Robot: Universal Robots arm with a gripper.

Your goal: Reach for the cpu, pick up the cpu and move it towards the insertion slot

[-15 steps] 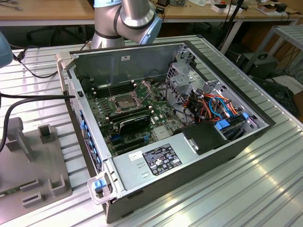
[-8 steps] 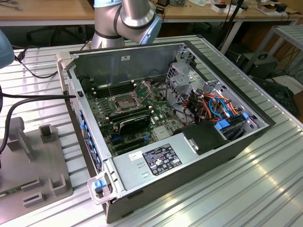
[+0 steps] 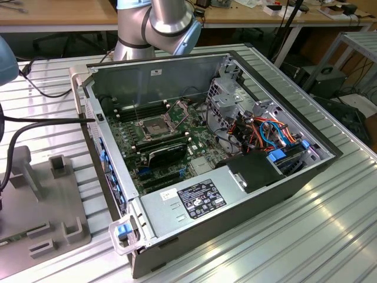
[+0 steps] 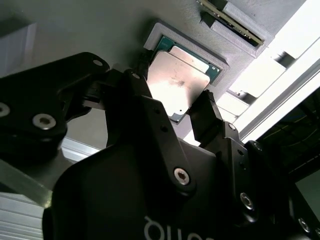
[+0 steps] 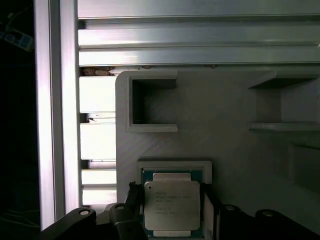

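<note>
Pincer [image 5: 170, 190] standing spread, fingers [image 4: 139, 85] flanking the cpu [image 5: 171, 207], cpu lying in the grey holder's [image 5: 225, 100] recess, holder resting on the table [image 5: 150, 45].

An open computer case [image 3: 235, 221] is seen set mid-worktop on the ribbed aluminium table [image 3: 330, 236], a grey holder plate [image 3: 59, 194] laid beside it.

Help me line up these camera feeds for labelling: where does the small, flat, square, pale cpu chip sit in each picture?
Second wrist view: the flat square pale cpu lies in a square recess of the grey plastic holder plate.
First wrist view: the cpu in the same recess of the holder plate.
Exterior view: the shared landmark, the holder plate, lies at the exterior view's left, beside the open computer case.
</note>
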